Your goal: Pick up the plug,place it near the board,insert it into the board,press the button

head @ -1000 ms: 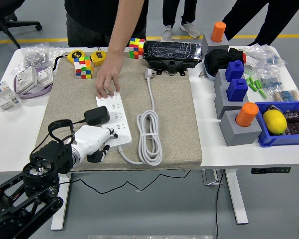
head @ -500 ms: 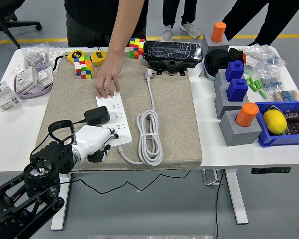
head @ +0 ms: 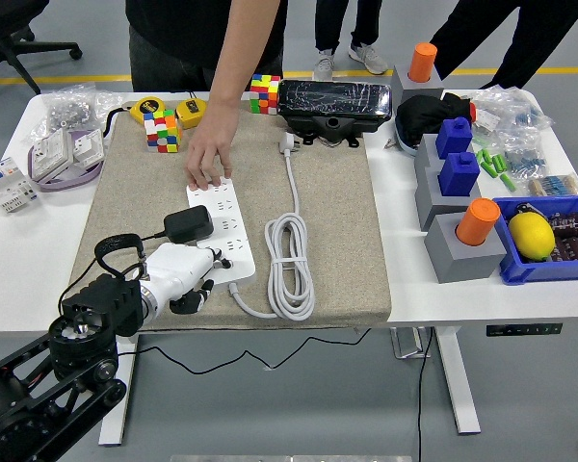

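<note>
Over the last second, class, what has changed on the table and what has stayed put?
Almost nothing: the left hand has only edged slightly at the power strip's near end, holding nothing. The black plug stays seated in the strip, and the person's hand stays pressed on its far end.

Single head view only; no second view is sharing the scene. The camera is sitting high on the robot's side, looking forward and down over the table (head: 19, 279), whose near edge is running across the lower part of the frame with floor showing beneath. The left arm (head: 67, 356) is entering close at lower left; a person (head: 212, 144) is standing at the far side, cropped by the top edge.
</note>
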You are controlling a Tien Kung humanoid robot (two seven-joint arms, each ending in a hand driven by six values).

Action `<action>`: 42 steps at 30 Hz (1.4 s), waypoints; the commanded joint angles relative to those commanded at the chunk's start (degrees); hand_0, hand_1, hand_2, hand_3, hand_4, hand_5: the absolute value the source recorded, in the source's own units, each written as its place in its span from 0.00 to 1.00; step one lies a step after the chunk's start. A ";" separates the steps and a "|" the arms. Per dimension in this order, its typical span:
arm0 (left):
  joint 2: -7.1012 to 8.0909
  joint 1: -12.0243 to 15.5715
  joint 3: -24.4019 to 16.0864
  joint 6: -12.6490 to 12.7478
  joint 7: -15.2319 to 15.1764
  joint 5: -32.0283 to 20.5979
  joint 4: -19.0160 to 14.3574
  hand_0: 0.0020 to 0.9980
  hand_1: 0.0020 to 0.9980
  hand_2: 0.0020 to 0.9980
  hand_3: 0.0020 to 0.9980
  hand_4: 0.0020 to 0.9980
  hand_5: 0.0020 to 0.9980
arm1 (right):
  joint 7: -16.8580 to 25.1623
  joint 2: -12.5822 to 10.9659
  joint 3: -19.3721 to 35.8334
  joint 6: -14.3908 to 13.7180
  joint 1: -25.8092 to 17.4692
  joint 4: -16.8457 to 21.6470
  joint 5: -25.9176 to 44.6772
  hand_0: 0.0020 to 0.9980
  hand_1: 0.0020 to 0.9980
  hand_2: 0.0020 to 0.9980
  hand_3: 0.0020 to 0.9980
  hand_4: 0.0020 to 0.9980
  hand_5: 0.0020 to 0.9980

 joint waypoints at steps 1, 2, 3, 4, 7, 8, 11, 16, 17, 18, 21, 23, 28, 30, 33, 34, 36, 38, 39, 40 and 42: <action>0.01 -0.04 -0.12 0.04 0.00 0.00 -0.17 0.17 0.00 0.08 0.80 0.29 0.00 | 0.00 0.00 0.01 -0.01 0.00 0.00 -0.01 0.79 0.70 0.71 0.76 1.00 1.00; 0.01 -0.07 -0.29 0.08 0.01 0.00 -0.38 0.17 0.00 0.08 0.80 0.29 0.00 | 0.03 0.01 0.02 -0.02 0.00 0.00 -0.01 0.79 0.70 0.71 0.76 1.00 1.00; 0.02 -0.11 -0.59 0.07 0.00 0.00 -0.83 0.17 0.00 0.08 0.79 0.28 0.00 | 0.08 0.03 -0.02 -0.02 0.01 0.00 0.02 0.79 0.70 0.71 0.76 1.00 1.00; 0.03 -0.12 -0.73 0.06 -0.01 0.00 -1.06 0.17 0.00 0.08 0.79 0.28 0.00 | 0.10 0.03 -0.04 -0.02 0.01 0.00 0.04 0.79 0.70 0.71 0.76 1.00 1.00; 0.22 -0.02 -1.54 -0.31 -0.13 0.00 -3.02 0.17 0.00 0.08 0.79 0.28 0.00 | 0.23 0.11 -0.10 0.00 0.01 0.00 0.12 0.79 0.70 0.71 0.76 1.00 1.00; 0.25 0.01 -1.82 -0.23 -0.26 0.00 -3.55 0.17 0.00 0.08 0.79 0.28 0.00 | 0.23 0.13 -0.11 0.02 0.00 0.00 0.13 0.79 0.70 0.71 0.76 1.00 1.00; 0.05 0.25 -3.15 0.68 -0.89 0.00 -5.20 0.17 0.00 0.08 0.78 0.28 0.00 | 0.21 0.17 -0.10 0.07 -0.05 0.00 0.11 0.79 0.70 0.71 0.76 1.00 1.00; -0.90 0.68 -6.43 8.07 -5.62 0.00 -5.50 0.26 0.12 0.20 0.75 0.57 0.00 | 0.29 0.19 -0.22 0.07 0.04 0.00 0.33 0.79 0.70 0.71 0.76 1.00 1.00; -1.01 0.71 -6.76 9.93 -6.44 0.00 -5.30 0.26 0.12 0.20 0.75 0.57 0.00 | 0.31 0.19 -0.26 0.06 0.05 0.00 0.39 0.79 0.70 0.71 0.76 1.00 1.00; -1.37 0.85 -7.79 11.99 -7.87 0.00 -4.69 0.26 0.12 0.20 0.75 0.57 0.00 | 0.30 0.22 -0.17 0.04 0.06 0.00 0.35 0.79 0.70 0.71 0.76 1.00 1.00; -2.12 0.93 -10.11 14.19 -9.49 0.00 -3.60 0.48 0.57 0.57 0.81 0.98 0.15 | 0.24 0.25 -0.15 0.04 0.04 0.00 0.29 0.79 0.70 0.71 0.76 1.00 1.00; -2.53 0.96 -11.64 13.81 -9.58 0.00 -2.78 0.48 0.57 0.57 0.81 0.98 0.15 | 0.22 0.27 -0.11 0.04 -0.02 0.00 0.21 0.79 0.70 0.71 0.76 1.00 1.00; -2.96 0.82 -14.38 11.78 -8.70 0.00 -0.92 0.81 0.95 0.96 0.94 1.00 0.31 | 0.09 0.23 -0.11 -0.03 -0.12 0.00 0.15 0.79 0.70 0.71 0.76 1.00 1.00; -2.94 0.57 -14.96 10.63 -8.27 0.00 -0.02 0.81 0.95 0.96 0.94 1.00 0.31 | 0.11 0.21 -0.29 -0.06 -0.18 0.00 0.38 0.79 0.70 0.71 0.76 1.00 1.00; -2.78 -0.12 -15.30 9.56 -8.19 0.00 1.60 0.94 1.00 1.00 1.00 1.00 0.38 | -0.01 0.18 -0.33 -0.10 -0.20 0.00 0.32 0.79 0.70 0.71 0.76 1.00 1.00; -2.78 -0.30 -15.39 9.25 -8.10 0.00 1.97 0.94 1.00 1.00 1.00 1.00 0.38 | -0.02 0.17 -0.36 -0.11 -0.19 0.00 0.32 0.79 0.70 0.71 0.76 1.00 1.00; -2.93 -0.84 -15.66 8.60 -8.18 0.00 3.04 0.94 1.00 1.00 1.00 1.00 0.38 | -0.01 0.16 -0.44 -0.19 -0.13 0.00 0.43 0.79 0.70 0.71 0.76 1.00 1.00; -3.00 -1.18 -15.63 8.33 -8.23 0.00 3.64 0.94 1.00 1.00 1.00 1.00 0.38 | -0.02 0.16 -0.56 -0.22 -0.12 0.00 0.50 0.79 0.70 0.71 0.76 1.00 1.00; -3.03 -1.32 -15.57 8.30 -8.27 0.00 3.93 0.94 1.00 1.00 1.00 1.00 0.38 | -0.04 0.15 -0.53 -0.24 -0.12 0.00 0.47 0.79 0.70 0.71 0.76 1.00 1.00; -3.09 -1.53 -15.44 8.37 -8.37 0.00 4.39 0.94 1.00 1.00 1.00 1.00 0.38 | -0.07 0.16 -0.44 -0.28 -0.14 0.00 0.39 0.79 0.70 0.71 0.76 1.00 1.00; -3.20 -1.72 -15.36 8.27 -8.45 0.00 4.91 0.94 1.00 1.00 1.00 1.00 0.38 | -0.10 0.15 -0.53 -0.28 -0.18 0.00 0.42 0.79 0.70 0.71 0.76 1.00 1.00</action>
